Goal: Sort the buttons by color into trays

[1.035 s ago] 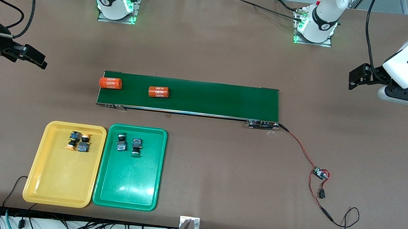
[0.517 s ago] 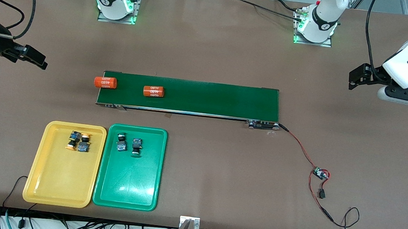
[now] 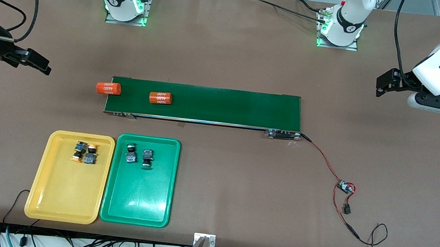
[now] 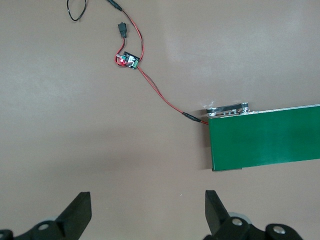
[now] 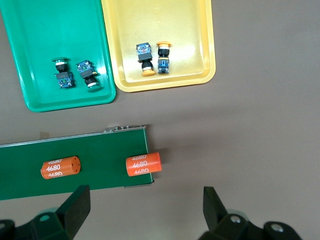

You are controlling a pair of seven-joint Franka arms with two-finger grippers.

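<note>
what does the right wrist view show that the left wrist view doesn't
Only the right wrist view shows the yellow tray with two yellow-capped buttons, the green tray with two green-capped buttons, and two orange cylinders, one hanging off the belt's end. Only the left wrist view shows the small circuit board with its red wires. Both show the green conveyor belt and the brown table.
</note>
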